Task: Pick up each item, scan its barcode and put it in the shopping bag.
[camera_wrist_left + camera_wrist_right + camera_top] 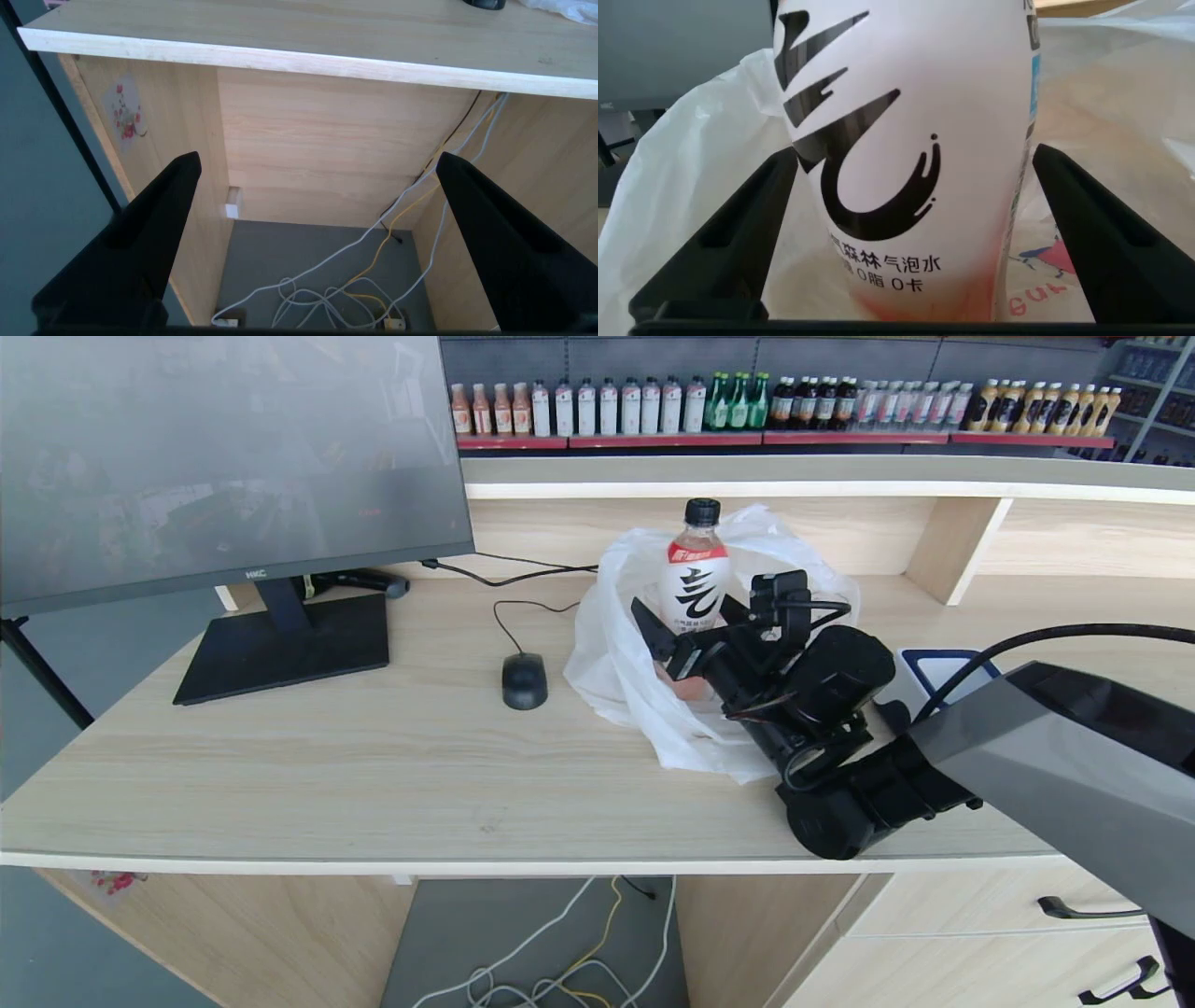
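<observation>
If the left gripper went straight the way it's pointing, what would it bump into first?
Probably the wooden back panel under the desk. The left gripper, fingers open, points into the hollow there, with nothing between. The cables lie lower, likely off its line, though depth is unclear.

Bright, even indoor light from overhead; shadows soft, faint under the mouse (524,680) and monitor stand (285,649) on the table (280,775); dark screen (224,457) carries dim reflections; head view bows the table's front edge near the borders; under-table recess (318,177) shaded in left wrist view; shopping bag (682,159) glares white behind the bottle (906,140).
</observation>
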